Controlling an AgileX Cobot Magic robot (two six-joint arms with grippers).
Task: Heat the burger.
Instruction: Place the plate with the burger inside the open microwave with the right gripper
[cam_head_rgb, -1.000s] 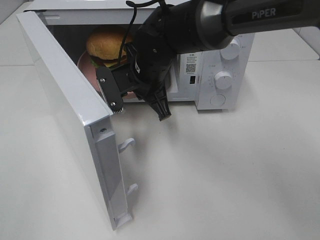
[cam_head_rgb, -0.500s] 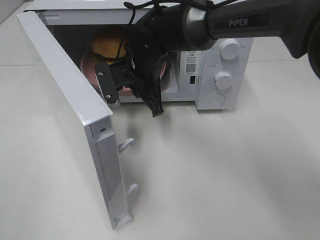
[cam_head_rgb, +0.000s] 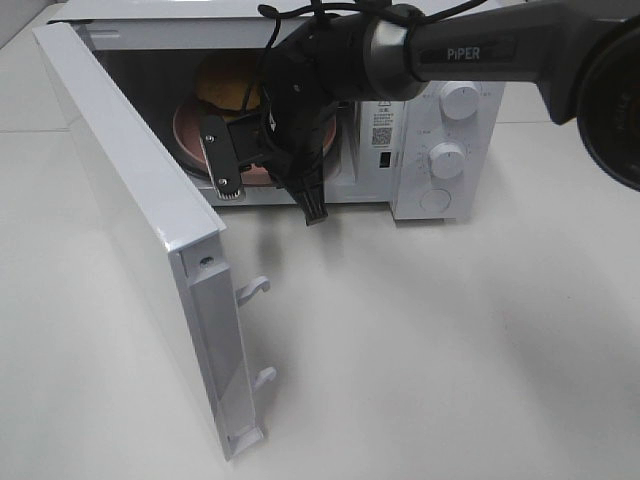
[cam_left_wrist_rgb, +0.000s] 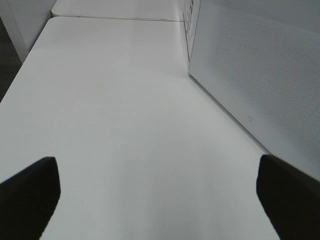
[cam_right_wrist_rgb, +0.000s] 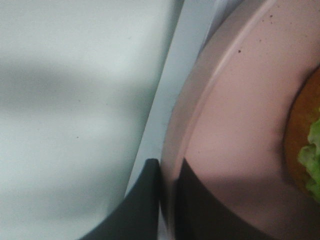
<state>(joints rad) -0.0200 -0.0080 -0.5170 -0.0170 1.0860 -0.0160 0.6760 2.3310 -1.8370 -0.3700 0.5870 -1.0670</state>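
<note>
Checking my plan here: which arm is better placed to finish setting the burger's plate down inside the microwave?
Right. The right pincer grips the plate rim, with the burger already inside the open microwave. The left pincer hangs open over the table outside the door, holding nothing.

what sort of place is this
Likely a robot test bench, not a home kitchen: a white microwave on a plain white table, with a robot arm reaching into it.
</note>
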